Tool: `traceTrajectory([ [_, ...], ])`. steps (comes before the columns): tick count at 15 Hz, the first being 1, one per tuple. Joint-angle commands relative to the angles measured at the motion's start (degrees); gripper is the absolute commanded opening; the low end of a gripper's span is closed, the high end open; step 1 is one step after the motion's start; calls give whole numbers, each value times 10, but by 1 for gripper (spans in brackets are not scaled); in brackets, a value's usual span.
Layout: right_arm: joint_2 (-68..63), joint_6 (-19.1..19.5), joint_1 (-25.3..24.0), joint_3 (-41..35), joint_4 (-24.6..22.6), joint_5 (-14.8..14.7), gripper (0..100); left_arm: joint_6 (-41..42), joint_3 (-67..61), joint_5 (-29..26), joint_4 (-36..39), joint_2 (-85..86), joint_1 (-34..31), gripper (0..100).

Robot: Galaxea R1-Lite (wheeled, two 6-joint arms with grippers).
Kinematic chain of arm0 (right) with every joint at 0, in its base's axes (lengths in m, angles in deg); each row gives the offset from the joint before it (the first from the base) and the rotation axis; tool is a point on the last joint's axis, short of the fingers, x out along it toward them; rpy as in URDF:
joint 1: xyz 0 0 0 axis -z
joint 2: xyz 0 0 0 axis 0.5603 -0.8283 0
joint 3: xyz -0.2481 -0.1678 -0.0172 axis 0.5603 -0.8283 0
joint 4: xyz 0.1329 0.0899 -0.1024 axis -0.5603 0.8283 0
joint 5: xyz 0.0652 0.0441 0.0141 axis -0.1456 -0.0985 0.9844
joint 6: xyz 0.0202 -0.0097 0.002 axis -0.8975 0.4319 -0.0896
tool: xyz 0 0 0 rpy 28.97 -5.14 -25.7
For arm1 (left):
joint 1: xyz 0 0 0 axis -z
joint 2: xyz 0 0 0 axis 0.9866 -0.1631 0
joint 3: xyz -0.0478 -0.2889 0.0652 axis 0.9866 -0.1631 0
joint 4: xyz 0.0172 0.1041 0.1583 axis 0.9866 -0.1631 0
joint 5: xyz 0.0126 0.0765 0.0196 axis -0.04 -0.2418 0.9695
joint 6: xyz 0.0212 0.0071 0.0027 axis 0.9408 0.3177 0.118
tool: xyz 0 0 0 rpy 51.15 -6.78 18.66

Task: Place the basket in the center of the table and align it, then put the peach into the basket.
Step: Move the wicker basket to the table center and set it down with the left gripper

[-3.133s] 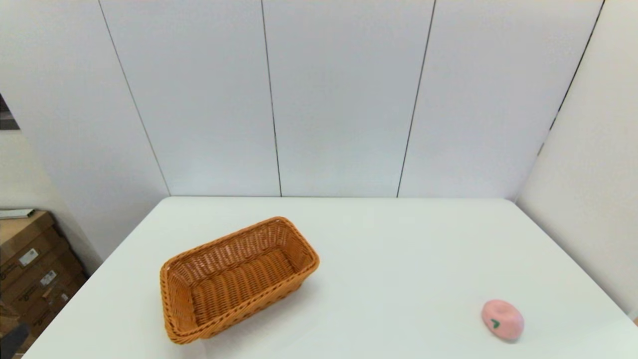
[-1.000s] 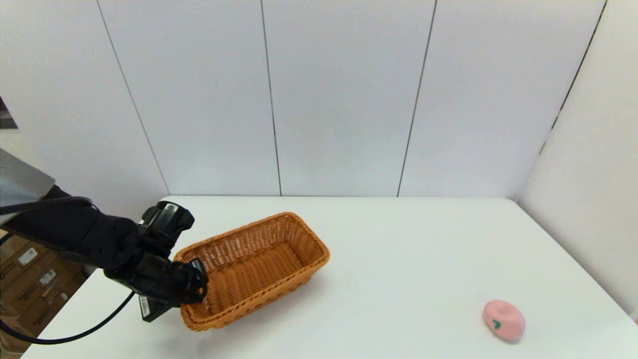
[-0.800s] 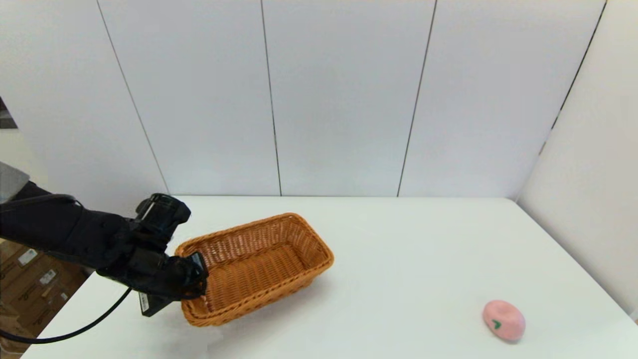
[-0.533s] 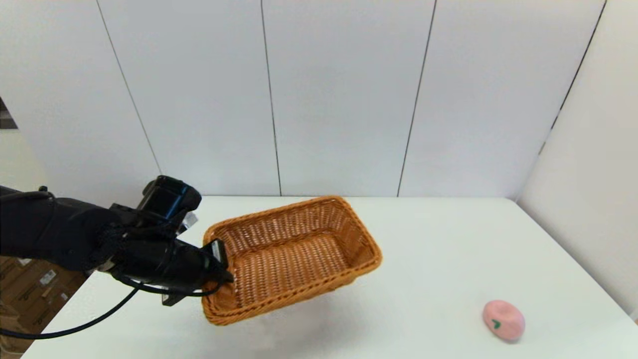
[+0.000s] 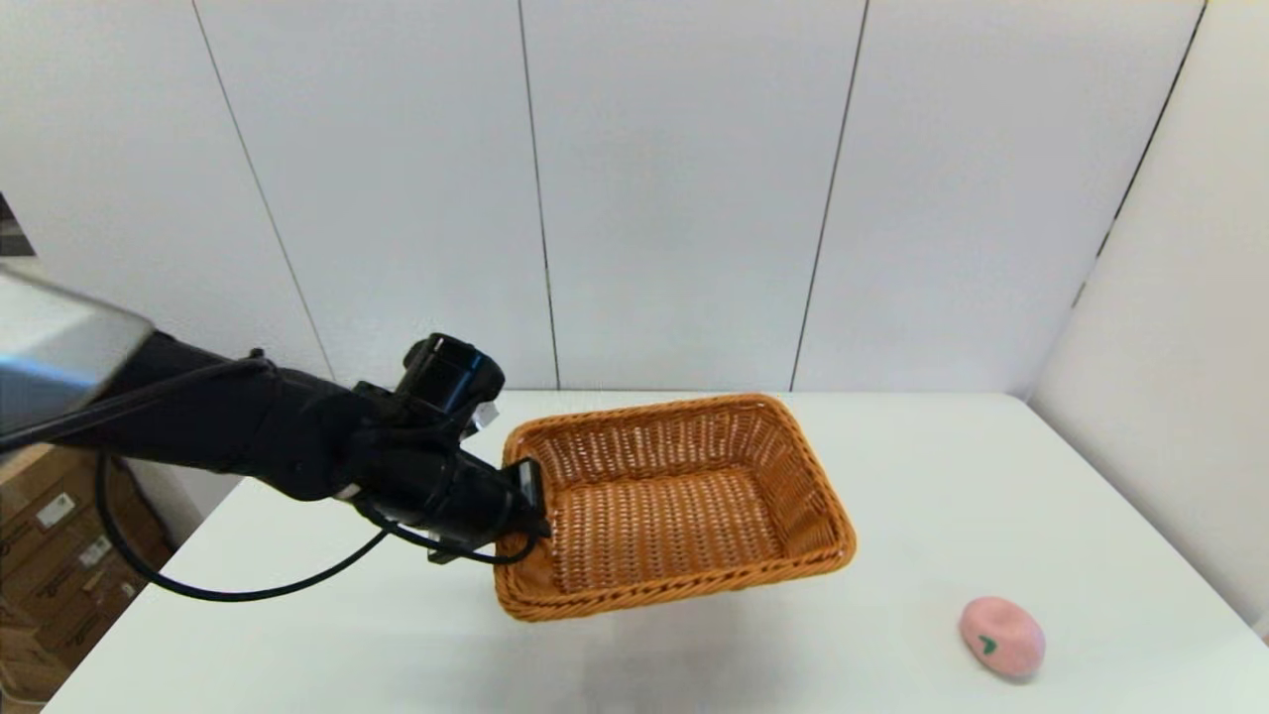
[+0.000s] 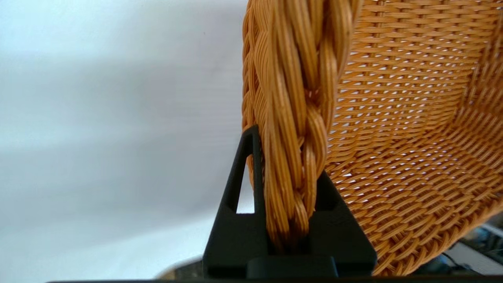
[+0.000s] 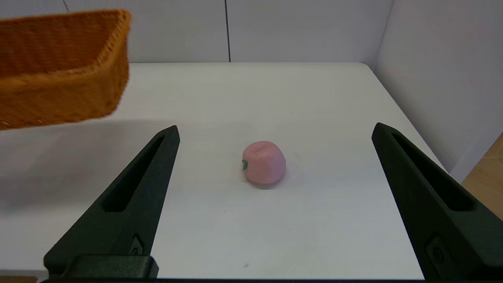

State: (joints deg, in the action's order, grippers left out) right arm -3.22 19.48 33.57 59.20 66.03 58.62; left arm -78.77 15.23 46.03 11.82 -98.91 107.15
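Lifted rightward, the orange-brown woven wicker basket (image 5: 674, 506) hung pinched by the left gripper (image 5: 523, 508); placing remained, small pink peach (image 5: 999, 637) untouched before the spread right gripper (image 7: 275, 204).

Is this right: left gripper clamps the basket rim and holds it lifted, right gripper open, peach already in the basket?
One error: the peach is not in the basket; the head view shows it lying on the table to the robot's right. The rest holds: the left gripper clamps the rim, basket lifted; the right gripper is open.
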Motion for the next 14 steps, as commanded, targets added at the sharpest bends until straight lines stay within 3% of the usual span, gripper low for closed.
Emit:
traceTrajectory([
  [1, -1, 0, 0, 0, 0, 0, 100, 0, 12, 0, 22, -75, 15, 0],
  [14, -1, 0, 0, 0, 0, 0, 100, 28, 15, 1, 24, -101, 59, 0],
])
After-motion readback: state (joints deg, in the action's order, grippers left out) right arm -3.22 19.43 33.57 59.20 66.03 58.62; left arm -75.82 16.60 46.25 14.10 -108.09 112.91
